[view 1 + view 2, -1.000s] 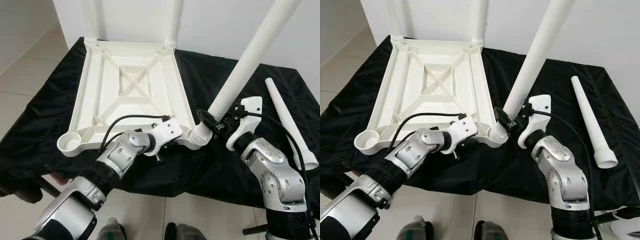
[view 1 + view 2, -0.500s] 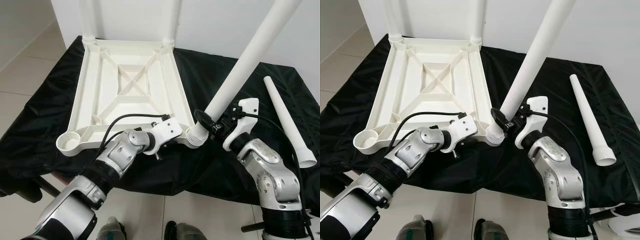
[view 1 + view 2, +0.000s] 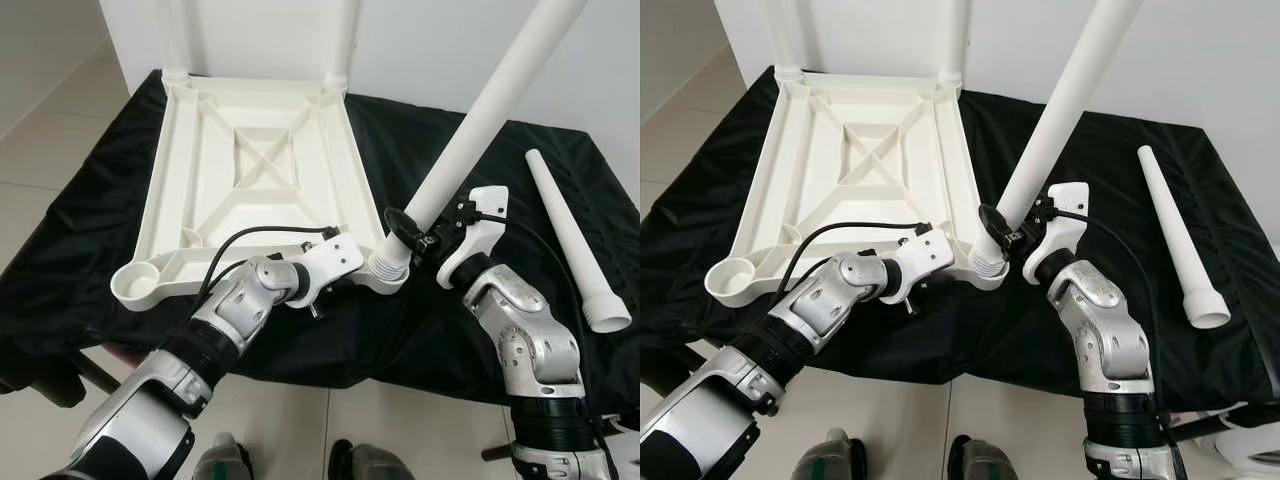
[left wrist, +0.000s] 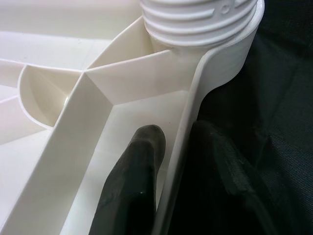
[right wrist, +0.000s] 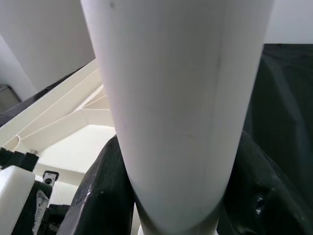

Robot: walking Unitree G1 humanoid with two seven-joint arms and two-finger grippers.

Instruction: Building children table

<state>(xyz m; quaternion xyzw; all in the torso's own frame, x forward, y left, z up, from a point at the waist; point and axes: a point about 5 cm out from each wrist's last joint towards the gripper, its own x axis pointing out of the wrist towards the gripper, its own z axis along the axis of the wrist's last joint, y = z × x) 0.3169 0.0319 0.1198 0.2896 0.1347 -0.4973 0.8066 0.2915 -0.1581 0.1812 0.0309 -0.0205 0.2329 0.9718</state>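
Observation:
A white plastic children's tabletop (image 3: 250, 170) lies upside down on a black cloth, two legs standing in its far corners. My left gripper (image 3: 345, 278) is shut on the near rim of the tabletop (image 4: 195, 98), one finger (image 4: 134, 181) inside the rim and one outside. My right gripper (image 3: 420, 238) is shut on a long white leg (image 3: 475, 115), which leans up and to the right. The leg's threaded end (image 3: 385, 262) sits in the near right corner socket (image 4: 205, 29). The leg (image 5: 181, 98) runs between the right fingers (image 5: 98, 196).
A loose white leg (image 3: 572, 240) lies on the black cloth (image 3: 470, 170) at the right. The near left corner socket (image 3: 138, 283) is open. A white wall stands behind the table. Tiled floor lies below and to the left.
The right gripper and the leg it holds have shifted slightly left and away, with the threaded end settling closer into the corner socket. The left gripper keeps its hold on the rim.

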